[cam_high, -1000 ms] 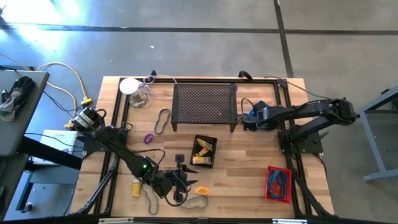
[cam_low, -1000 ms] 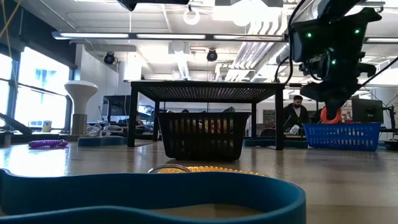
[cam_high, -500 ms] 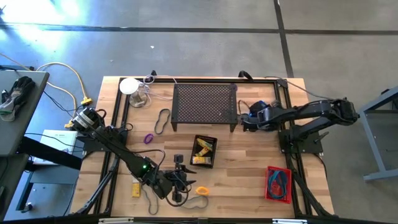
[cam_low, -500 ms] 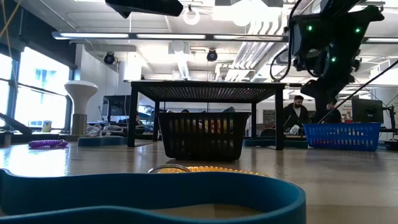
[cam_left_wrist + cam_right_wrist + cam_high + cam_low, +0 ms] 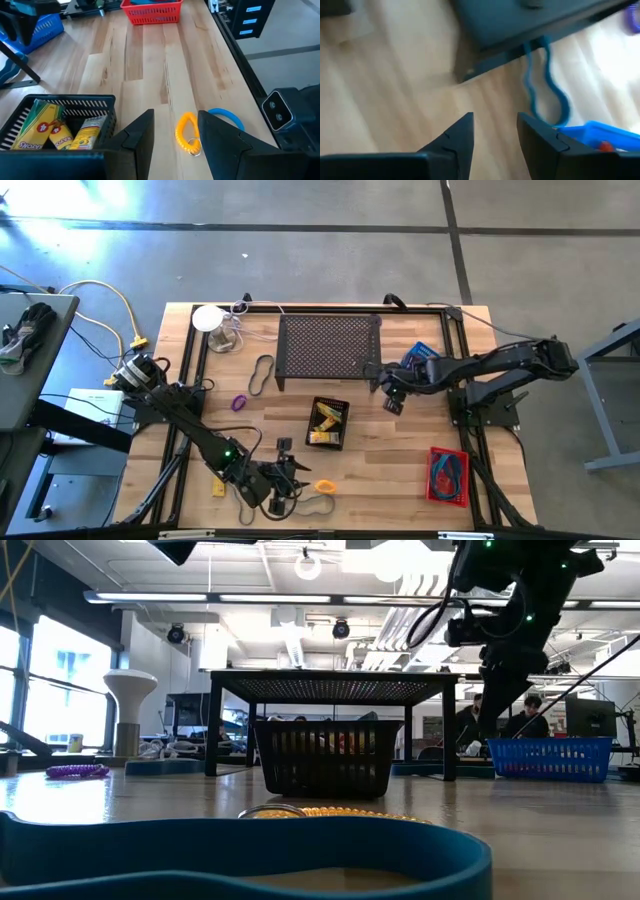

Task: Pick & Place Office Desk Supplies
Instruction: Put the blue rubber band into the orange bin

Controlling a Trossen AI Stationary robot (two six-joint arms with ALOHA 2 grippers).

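Robotics laboratory in an open industrial hall. The wooden worktable (image 5: 400, 440) stands on a bare concrete floor (image 5: 300, 260), with cables (image 5: 100, 295) trailing beside it. Beyond the table, exposed ceiling ducts (image 5: 400, 635), strip lights (image 5: 200, 597) and tall windows (image 5: 60, 690) appear; people (image 5: 528, 715) sit at monitors (image 5: 590, 718).

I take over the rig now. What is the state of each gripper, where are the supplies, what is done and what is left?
Left gripper: jaws open, empty, low over the orange ring at the table's near edge.
Right gripper: jaws open, empty, beside the black stand, near the blue basket.
Done: yellow packets in the black basket; some items in the red basket.
Left: orange ring, purple ring, dark rubber band, yellow packet.
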